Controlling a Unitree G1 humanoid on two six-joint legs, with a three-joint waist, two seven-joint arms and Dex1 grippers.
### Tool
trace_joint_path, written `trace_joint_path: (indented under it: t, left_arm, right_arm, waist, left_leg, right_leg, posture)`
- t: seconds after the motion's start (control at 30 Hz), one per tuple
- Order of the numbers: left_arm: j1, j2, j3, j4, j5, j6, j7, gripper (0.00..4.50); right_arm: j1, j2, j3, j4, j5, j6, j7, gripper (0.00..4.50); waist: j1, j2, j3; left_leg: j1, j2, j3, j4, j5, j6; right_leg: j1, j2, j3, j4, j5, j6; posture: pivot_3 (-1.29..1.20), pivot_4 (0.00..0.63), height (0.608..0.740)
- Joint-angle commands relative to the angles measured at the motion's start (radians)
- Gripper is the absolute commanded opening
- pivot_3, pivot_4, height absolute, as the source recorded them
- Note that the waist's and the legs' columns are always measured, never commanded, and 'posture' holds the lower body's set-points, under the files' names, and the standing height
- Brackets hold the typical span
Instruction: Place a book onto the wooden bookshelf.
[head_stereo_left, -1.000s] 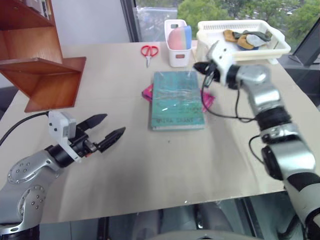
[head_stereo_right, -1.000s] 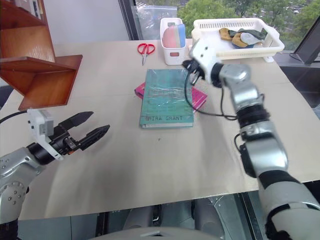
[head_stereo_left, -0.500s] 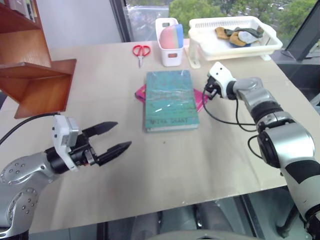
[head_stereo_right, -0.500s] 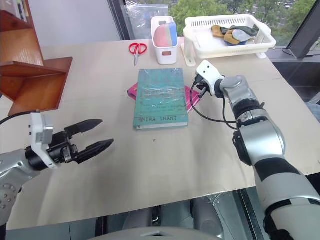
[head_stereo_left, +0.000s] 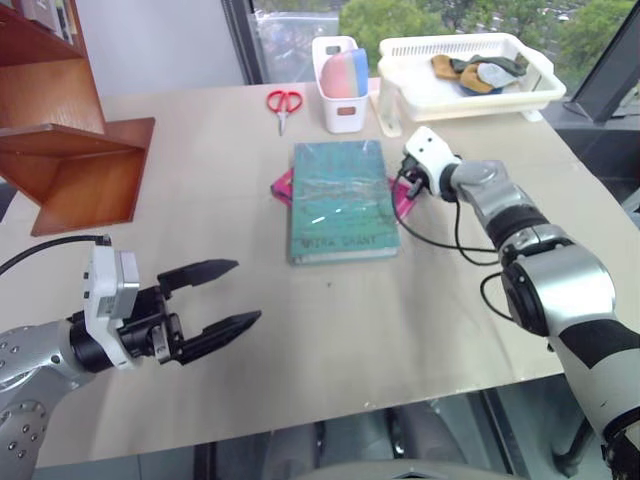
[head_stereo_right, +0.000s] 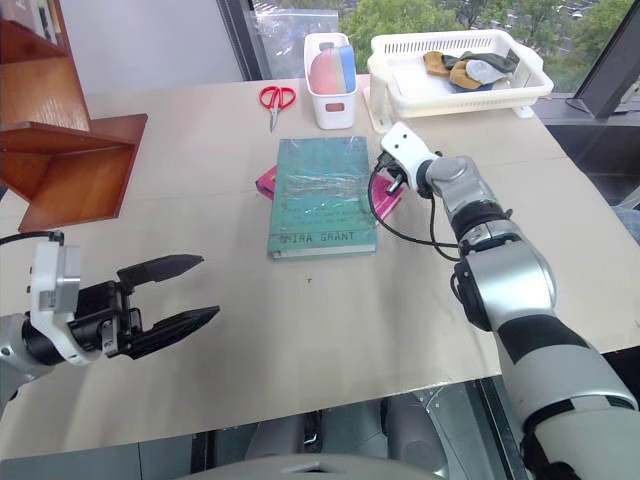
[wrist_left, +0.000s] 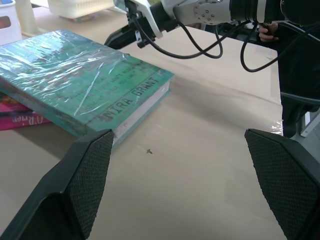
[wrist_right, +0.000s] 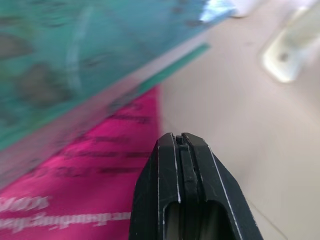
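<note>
The teal book lies flat at the table's middle, its plastic wrap shining, on top of a smaller pink book. My right gripper is shut and empty, its tip low at the teal book's right edge, just over the pink cover. My left gripper hovers open and empty at the near left, pointing toward the book from well short of it. The wooden bookshelf stands at the far left of the table.
Red scissors lie behind the book. A white holder with pink and blue items stands beside them. A white basket with several items sits at the back right. The table's front edge runs close below my left gripper.
My right gripper has come down from above the book's far right corner to its right edge. My left gripper has drawn back toward me, still open.
</note>
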Motion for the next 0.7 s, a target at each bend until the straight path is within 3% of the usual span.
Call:
trace_joint_path:
  t: [0.03,0.7]
  left_arm:
    - [-0.002,-0.006,0.049,-0.037,-0.015,-0.014,0.022,4.50]
    - [0.003,-0.025,0.061,-0.026,-0.007,-0.038,0.035,4.50]
  right_arm:
    - [-0.026,0.001,-0.009,-0.001,-0.019,0.002,-0.033,0.08]
    - [0.086,0.043,0.025,-0.023,-0.063,-0.090,0.159,0.08]
  waist:
    - [0.000,0.000,0.000]
    - [-0.004,-0.001,-0.001]
  left_leg:
    - [0.000,0.000,0.000,0.000,0.000,0.000]
    - [0.002,0.000,0.000,0.000,0.000,0.000]
  right_leg:
    - [0.000,0.000,0.000,0.000,0.000,0.000]
    - [0.002,0.001,0.000,0.000,0.000,0.000]
  posture:
    - [0.00,0.150,0.740]
    - [0.00,0.150,0.740]
